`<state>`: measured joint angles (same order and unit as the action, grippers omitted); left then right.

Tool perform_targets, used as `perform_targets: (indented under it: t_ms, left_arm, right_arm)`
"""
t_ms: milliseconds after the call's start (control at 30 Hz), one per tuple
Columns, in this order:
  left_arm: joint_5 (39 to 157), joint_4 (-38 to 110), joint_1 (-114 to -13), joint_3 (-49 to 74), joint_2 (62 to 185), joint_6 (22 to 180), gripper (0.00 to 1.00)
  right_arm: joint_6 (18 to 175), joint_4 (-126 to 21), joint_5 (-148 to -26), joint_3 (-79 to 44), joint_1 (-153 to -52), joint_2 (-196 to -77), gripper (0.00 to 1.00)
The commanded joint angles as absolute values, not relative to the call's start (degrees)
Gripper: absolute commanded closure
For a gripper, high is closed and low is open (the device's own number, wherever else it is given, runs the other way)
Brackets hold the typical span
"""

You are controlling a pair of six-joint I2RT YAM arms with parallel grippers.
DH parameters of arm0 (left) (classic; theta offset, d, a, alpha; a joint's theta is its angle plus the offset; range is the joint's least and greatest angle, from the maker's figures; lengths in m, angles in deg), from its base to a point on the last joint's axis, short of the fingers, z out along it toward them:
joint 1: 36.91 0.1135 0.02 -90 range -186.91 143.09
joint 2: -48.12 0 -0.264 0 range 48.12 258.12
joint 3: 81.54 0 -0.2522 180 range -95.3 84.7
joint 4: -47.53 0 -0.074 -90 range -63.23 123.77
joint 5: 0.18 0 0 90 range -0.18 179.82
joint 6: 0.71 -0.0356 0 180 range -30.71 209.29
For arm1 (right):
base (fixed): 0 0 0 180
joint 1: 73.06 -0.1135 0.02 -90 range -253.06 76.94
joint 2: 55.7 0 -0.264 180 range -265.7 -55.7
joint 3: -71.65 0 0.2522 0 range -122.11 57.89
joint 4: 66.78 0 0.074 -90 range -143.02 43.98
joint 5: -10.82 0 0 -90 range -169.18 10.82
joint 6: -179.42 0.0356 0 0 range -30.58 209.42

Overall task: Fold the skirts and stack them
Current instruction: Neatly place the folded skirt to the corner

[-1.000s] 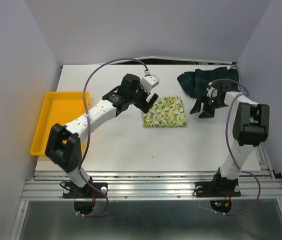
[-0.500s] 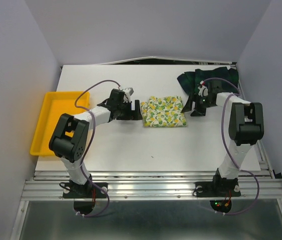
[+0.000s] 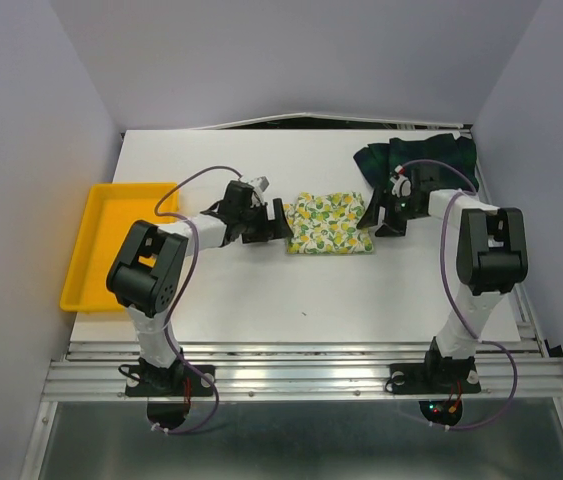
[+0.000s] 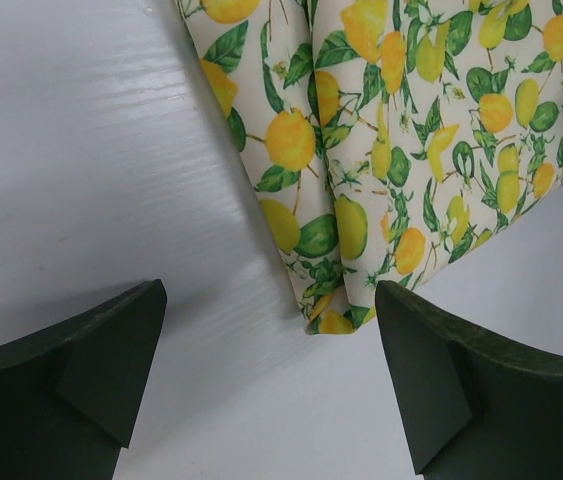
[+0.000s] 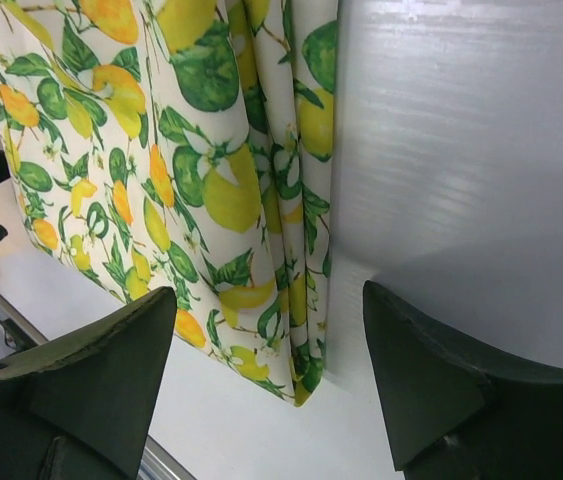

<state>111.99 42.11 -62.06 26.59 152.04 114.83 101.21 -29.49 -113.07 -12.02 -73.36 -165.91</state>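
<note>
Top external view showed the lemon-print skirt (image 3: 329, 222) folded flat in the middle of the bench (image 3: 261, 290), with the left jaws just beside its left edge and the right jaws at its right edge. Wrist views showed both pairs spread wide, grasping nothing, a folded corner lying between each. The plaid skirt (image 3: 431, 158) lay bunched at the far right corner.

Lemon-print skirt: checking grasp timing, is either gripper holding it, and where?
Nothing held: left gripper and right gripper stand open at opposite edges of the lemon-print skirt.
</note>
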Motion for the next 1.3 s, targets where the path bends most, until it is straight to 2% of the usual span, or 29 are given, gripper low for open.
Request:
perform_targets:
  t_ms: [0,433,567,667,733,767,800,833,867,900,933,967,1100,1133,1200,1267]
  left_arm:
    - [112.9,42.6,-63.3,28.2,152.0,117.2,0.01]
    - [109.0,37.4,-68.2,25.8,155.3,121.0,0.09]
    - [107.2,36.6,-68.3,24.8,156.8,121.2,0.11]
    - [106.4,36.3,-68.3,23.4,158.6,121.3,0.16]
    - [106.7,35.7,-68.4,22.0,159.5,121.1,0.26]
    - [106.5,35.5,-68.4,21.5,160.2,120.9,0.31]
    - [106.3,35.4,-68.4,21.1,160.3,120.6,0.36]
    - [105.7,34.9,-68.4,20.4,160.4,120.6,0.47]
    - [105.5,34.8,-68.4,20.1,160.4,120.5,0.52]
    - [104.7,34.6,-68.6,19.4,160.4,120.2,0.63]
    - [103.9,34.2,-68.7,19.0,160.2,120.0,0.69]
    - [102.8,34.0,-69.4,18.4,159.8,119.1,0.77]
    - [98.8,30.8,-71.0,15.7,159.0,117.9,0.9]
    - [97.4,29.4,-71.3,14.9,159.1,117.5,0.93]
    - [96.8,28.5,-71.9,13.3,159.7,116.2,1.0]
    - [95.4,26.4,-72.3,10.6,160.3,115.3,1.0]
  right_arm:
    - [98.7,-20.6,-102.4,-9.3,-74.1,-166.1,0.18]
    - [100.0,-20.6,-105.5,-5.0,-76.0,-165.0,0.21]
    - [100.6,-21.4,-107.0,-5.2,-77.1,-166.4,0.27]
    - [100.6,-22.4,-107.6,-6.0,-77.1,-167.8,0.37]
    - [100.8,-23.2,-107.0,-6.5,-77.1,-168.1,0.39]
    - [101.2,-23.7,-106.7,-6.5,-77.1,-167.9,0.45]
    - [101.5,-24.4,-106.3,-6.4,-77.1,-167.5,0.47]
    - [102.0,-26.0,-105.6,-5.8,-77.1,-166.0,0.51]
    - [102.1,-26.9,-105.2,-5.7,-77.1,-165.3,0.54]
    - [102.1,-27.6,-104.9,-5.6,-77.6,-164.5,0.57]
    - [102.2,-28.7,-104.2,-5.6,-77.6,-163.8,0.6]
    - [101.8,-29.1,-103.9,-6.1,-78.2,-162.6,0.67]
    - [100.8,-29.6,-101.9,-8.6,-79.4,-161.5,0.88]
    - [100.3,-29.3,-100.6,-9.3,-80.2,-161.7,0.98]
    - [99.8,-28.9,-99.5,-11.4,-80.9,-162.0,0.99]
    - [98.9,-28.5,-97.6,-12.6,-82.3,-162.1,0.99]
